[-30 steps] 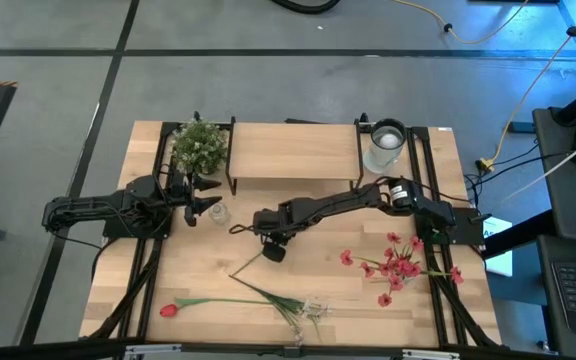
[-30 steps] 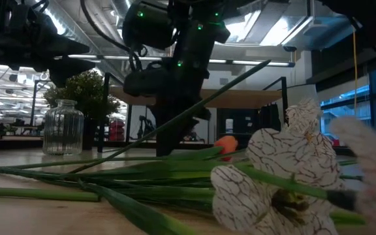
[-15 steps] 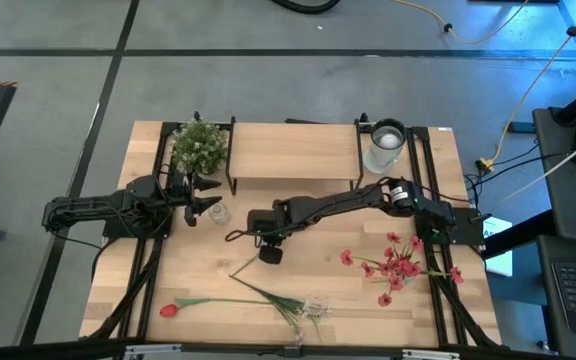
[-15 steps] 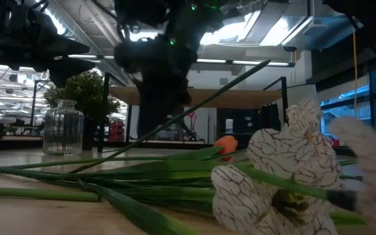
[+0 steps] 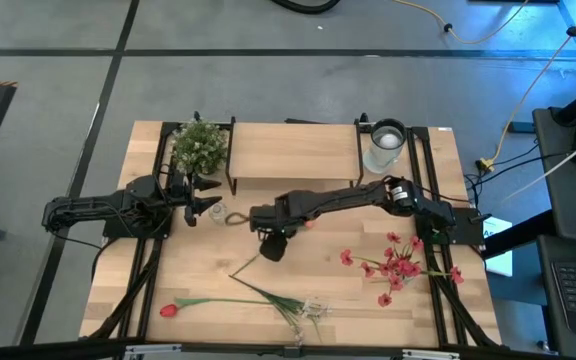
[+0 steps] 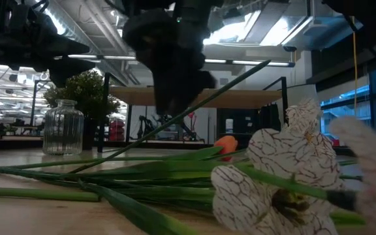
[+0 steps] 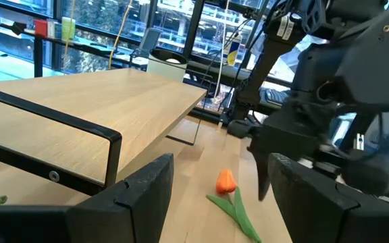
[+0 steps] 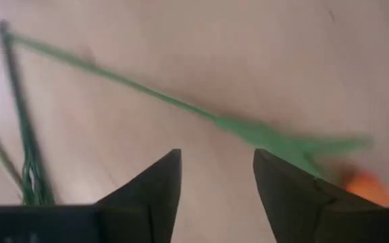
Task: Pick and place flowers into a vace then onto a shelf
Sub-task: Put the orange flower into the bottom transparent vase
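Observation:
The orange tulip (image 8: 363, 185) lies flat on the table, its green stem (image 8: 181, 104) running under my right gripper (image 8: 215, 196). That gripper (image 5: 272, 246) hangs open above the stem near the table's middle, pointing down, with nothing between its fingers. The tulip's head (image 7: 226, 181) also shows in the left wrist view. A small ribbed glass vase (image 5: 218, 212) (image 6: 62, 127) stands just off my open left gripper (image 5: 208, 200), which waits at the left. The shelf (image 5: 293, 152) stands at the far middle. A red tulip (image 5: 168, 310), a white sprig (image 5: 313, 308) and a red spray (image 5: 398, 262) lie nearer.
A bushy potted plant (image 5: 200, 145) stands at the shelf's left end. A larger glass jar (image 5: 385, 147) stands at its right end. Black rails run along the table's left and right sides. Bare wood lies between the shelf and the flowers.
My right gripper has risen from the table, rolled a little and opened. The orange tulip lies on the table where it lay before, its head unmoved.

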`<move>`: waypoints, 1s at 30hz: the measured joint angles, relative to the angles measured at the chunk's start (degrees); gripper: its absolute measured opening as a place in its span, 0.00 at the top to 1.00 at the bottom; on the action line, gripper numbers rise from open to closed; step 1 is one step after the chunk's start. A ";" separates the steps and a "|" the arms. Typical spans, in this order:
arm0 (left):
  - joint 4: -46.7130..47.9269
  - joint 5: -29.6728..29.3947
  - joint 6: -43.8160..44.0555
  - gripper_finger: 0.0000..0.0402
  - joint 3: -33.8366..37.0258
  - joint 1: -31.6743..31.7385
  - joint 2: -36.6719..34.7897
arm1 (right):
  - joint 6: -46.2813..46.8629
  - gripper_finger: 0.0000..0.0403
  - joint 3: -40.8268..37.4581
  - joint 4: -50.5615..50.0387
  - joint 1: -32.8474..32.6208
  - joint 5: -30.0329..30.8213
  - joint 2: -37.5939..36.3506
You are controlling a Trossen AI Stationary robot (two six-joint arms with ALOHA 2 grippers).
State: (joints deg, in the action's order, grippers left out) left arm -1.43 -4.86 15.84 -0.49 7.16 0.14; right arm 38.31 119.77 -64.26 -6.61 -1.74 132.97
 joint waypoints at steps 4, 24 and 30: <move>-0.01 0.01 0.61 0.41 0.02 0.00 0.00 | 21.77 0.53 -0.08 -2.47 -0.48 -0.04 0.00; -0.01 0.46 1.54 0.41 0.01 0.00 0.01 | 48.53 0.53 -3.94 18.70 -2.95 7.92 -0.07; -0.02 0.48 1.46 0.41 0.00 0.00 0.00 | 69.99 0.53 -3.96 8.51 -3.16 10.17 -0.07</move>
State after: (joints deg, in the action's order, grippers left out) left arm -1.45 -4.38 17.30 -0.49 7.16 0.15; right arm 108.31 115.81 -55.75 -9.77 8.43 132.90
